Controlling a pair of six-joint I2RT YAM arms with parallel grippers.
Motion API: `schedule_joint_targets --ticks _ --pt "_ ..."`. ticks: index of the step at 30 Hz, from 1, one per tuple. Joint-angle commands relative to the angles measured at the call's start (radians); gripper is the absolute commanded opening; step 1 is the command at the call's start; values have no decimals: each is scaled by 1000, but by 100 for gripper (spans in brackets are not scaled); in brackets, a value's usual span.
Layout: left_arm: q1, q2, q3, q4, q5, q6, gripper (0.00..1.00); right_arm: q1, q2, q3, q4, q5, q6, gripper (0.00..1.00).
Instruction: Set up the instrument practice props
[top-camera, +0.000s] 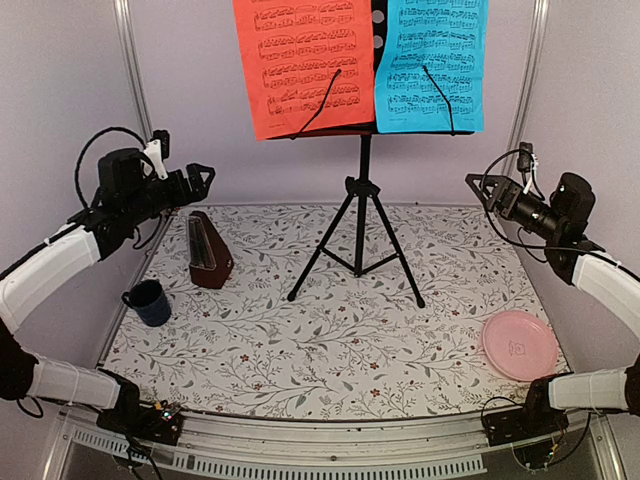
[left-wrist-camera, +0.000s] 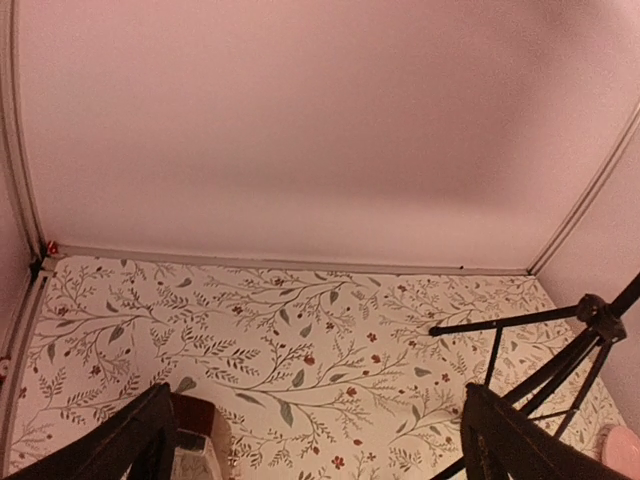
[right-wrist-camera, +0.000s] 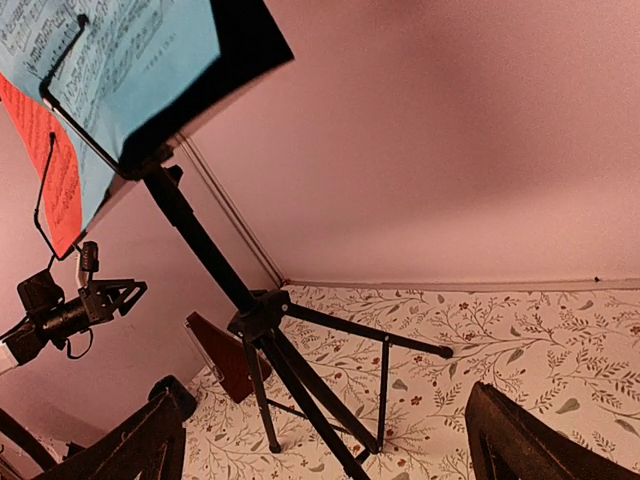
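You see a table (top-camera: 330, 340) covered in leaf-and-flower print. The black music stand (top-camera: 361, 215) stands on its tripod legs at the far centre. The brown metronome (top-camera: 209, 252) sits upright far left, the dark blue mug (top-camera: 150, 302) nearer on the left, and the pink plate (top-camera: 520, 345) near right.

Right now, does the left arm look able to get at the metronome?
Probably yes: the left gripper hangs open above the metronome with nothing between them, and the mug stands off to the side.
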Motion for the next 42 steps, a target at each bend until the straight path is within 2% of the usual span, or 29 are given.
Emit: schedule_joint_targets --ticks 1,9,18,22,30,33,37,42 --pt "41 15 -49 -42 -71 -32 99 43 23 -51 2 -14 -8 99" --pt "41 87 -89 -111 -175 63 99 133 74 -57 7 23 -55 99" --pt "39 252 -21 -138 -127 211 99 172 101 -47 17 15 -71 99" --pt "40 308 13 -179 -103 225 94 176 99 -50 21 15 -68 99" --pt "27 271 -40 -141 -108 204 69 177 100 -52 24 10 -70 99" --pt "19 254 -56 -141 -115 206 52 178 104 -52 32 7 -68 99" --pt "-7 215 -69 -141 -116 206 37 179 113 -50 42 -3 -61 99" --pt "-97 148 -73 -170 -125 191 31 189 126 -47 41 -20 -67 99"
